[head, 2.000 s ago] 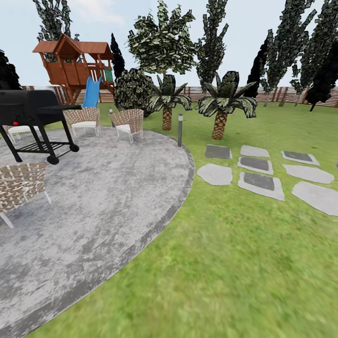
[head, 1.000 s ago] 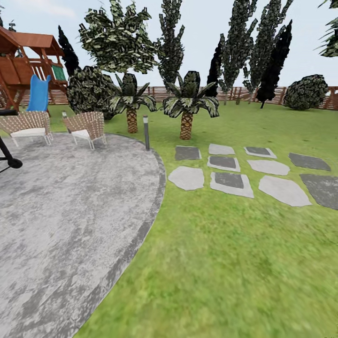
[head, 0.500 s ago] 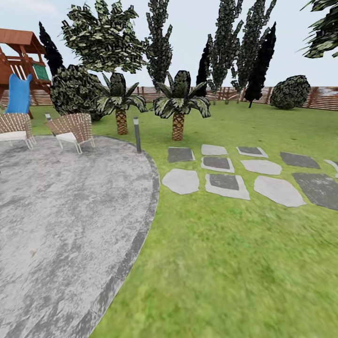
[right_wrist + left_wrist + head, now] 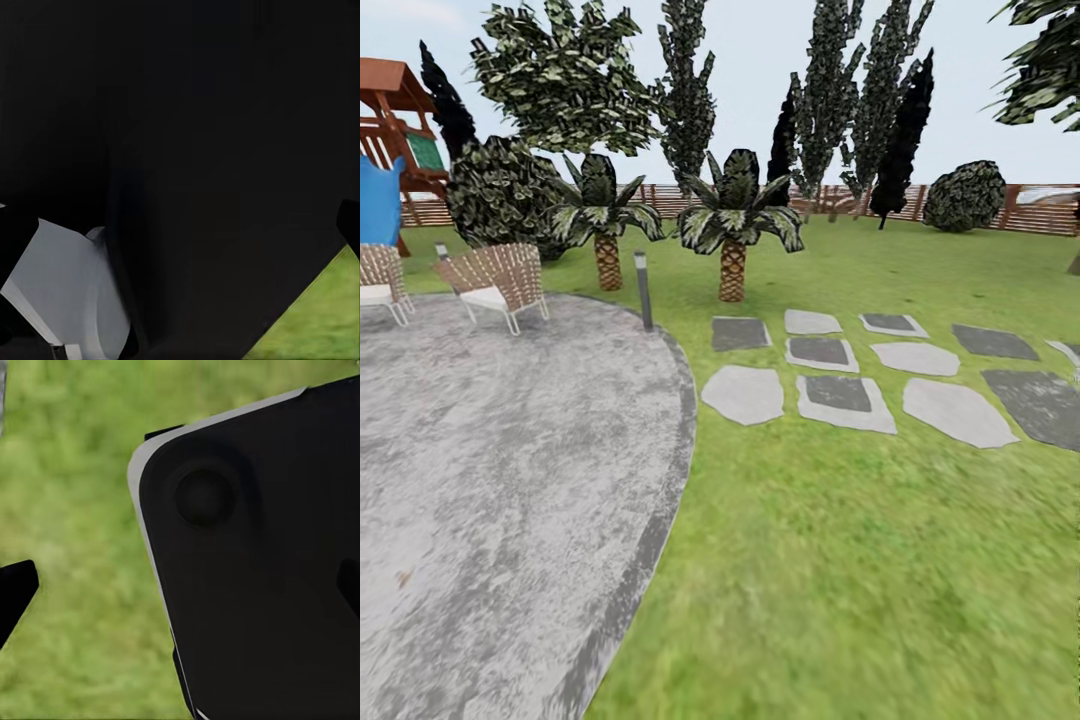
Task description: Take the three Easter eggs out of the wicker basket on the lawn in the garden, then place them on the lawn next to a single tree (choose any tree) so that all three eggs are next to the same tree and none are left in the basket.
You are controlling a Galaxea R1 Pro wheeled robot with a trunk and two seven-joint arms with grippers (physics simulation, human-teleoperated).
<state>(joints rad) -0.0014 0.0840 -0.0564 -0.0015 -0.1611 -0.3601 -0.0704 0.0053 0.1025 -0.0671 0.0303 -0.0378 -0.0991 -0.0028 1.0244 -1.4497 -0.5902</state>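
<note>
I look over the lawn for the basket and eggs, but cannot see them from here. Best to turn slowly and scan past the stones toward the fence (palms stand nearby). Whether my fingers are open, I cannot tell.

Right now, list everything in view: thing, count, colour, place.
lawn: one, green, foreground and right
patio: one, grey, left
stepping stones: about ten, pale and dark grey, centre right
palms: two, behind the stones
path lights: two, dark, patio edge
wicker chairs: two, brown, far patio
playhouse: one, reddish, blue slide, far left
fence: brown, background
round bush: one, dark, by the fence
robot body: black, over grass
</note>
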